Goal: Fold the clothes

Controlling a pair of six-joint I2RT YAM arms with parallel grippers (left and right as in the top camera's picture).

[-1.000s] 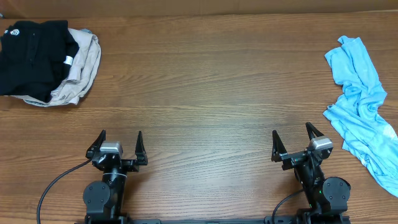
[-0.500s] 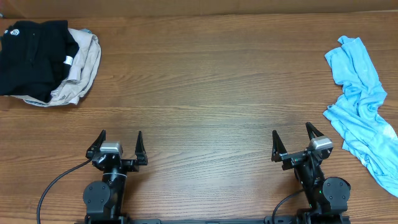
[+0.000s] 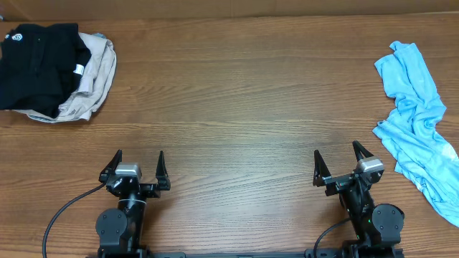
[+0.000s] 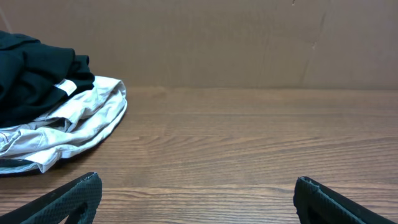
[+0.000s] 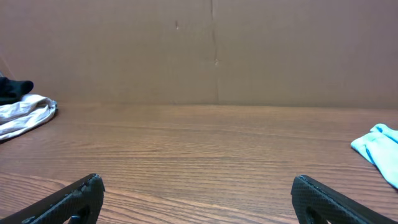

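The blue shirt lies crumpled at the table's far right edge, its lower end cut off in the overhead view. The right wrist view catches only a corner of it. The left wrist view shows instead the black garment piled on the beige garment, cropped at the left. The left gripper and right gripper stand wide open, holding nothing.

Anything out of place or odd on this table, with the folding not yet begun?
Nothing damaged or spilled. The blue T-shirt lies crumpled at the right edge, partly running out of the overhead view; a black garment sits heaped on a beige garment at far left.
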